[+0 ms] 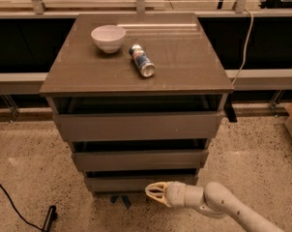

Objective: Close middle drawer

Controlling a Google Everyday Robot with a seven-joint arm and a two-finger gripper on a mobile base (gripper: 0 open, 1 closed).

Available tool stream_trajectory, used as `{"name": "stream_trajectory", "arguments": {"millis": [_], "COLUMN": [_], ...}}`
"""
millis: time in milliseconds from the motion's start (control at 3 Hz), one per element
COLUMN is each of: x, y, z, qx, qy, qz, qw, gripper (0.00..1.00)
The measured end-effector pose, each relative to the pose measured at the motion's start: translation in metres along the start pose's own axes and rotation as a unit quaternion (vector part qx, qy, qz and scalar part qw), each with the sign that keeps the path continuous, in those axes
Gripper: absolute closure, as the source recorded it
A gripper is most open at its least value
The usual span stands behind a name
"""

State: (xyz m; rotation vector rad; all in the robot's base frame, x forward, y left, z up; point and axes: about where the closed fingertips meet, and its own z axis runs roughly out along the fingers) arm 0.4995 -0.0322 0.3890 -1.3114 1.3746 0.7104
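Middle drawer (138,158): second front under worktop (184,62) front edge, dark gap above. Gripper (156,193) low, by lowest front (131,183); closed. Raise, press front centre squarely.

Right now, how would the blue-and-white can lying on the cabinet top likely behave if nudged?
The blue-and-white metal can lies on its side on the smooth grey-brown cabinet top, so it would probably roll, not slide. The white bowl sits off its end, so likely would not stop it. The tool hangs low by the lowest drawer front, far from it.
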Motion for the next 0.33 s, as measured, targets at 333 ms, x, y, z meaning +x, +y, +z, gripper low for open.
{"name": "stream_trajectory", "arguments": {"millis": [333], "x": [-0.0273], "y": [0.0354], "z": [-0.0076], "qx": [-0.017], "qy": [0.002], "qz": [-0.002], "qw": [0.9998], "gripper": [1.00]}}
